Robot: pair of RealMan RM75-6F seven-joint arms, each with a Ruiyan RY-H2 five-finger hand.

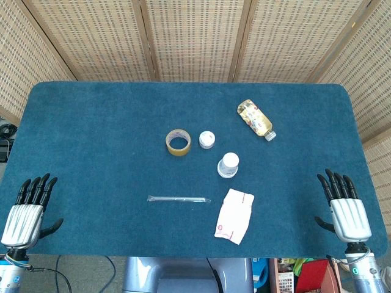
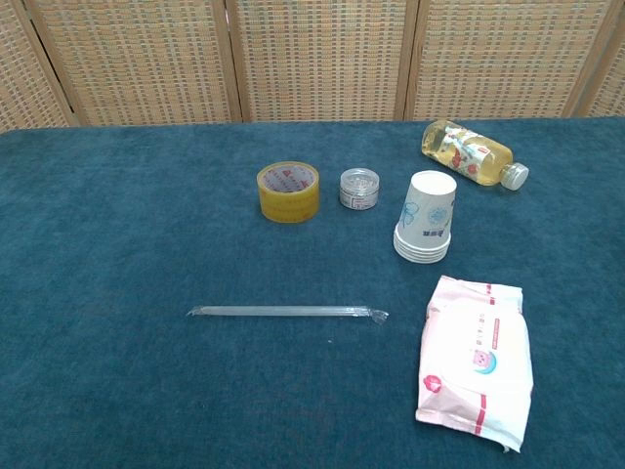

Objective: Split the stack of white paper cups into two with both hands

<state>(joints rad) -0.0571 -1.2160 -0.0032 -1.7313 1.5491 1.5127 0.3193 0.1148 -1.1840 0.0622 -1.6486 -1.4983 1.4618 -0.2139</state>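
Note:
The stack of white paper cups [image 1: 228,165] [image 2: 426,217] stands upside down right of the table's middle, several cups nested, with a pale print on the side. My left hand [image 1: 27,210] is held above the table's near left corner, fingers spread and holding nothing. My right hand [image 1: 345,206] is held the same way above the near right corner, also holding nothing. Both hands are far from the cups. The chest view shows neither hand.
A roll of yellow tape [image 1: 178,143] [image 2: 288,191] and a small clear-lidded jar [image 1: 207,140] [image 2: 359,189] sit left of the cups. A bottle of yellow liquid [image 1: 255,119] [image 2: 469,153] lies behind. A wrapped straw [image 1: 179,199] [image 2: 285,312] and a wet-wipe pack [image 1: 234,215] [image 2: 476,360] lie nearer.

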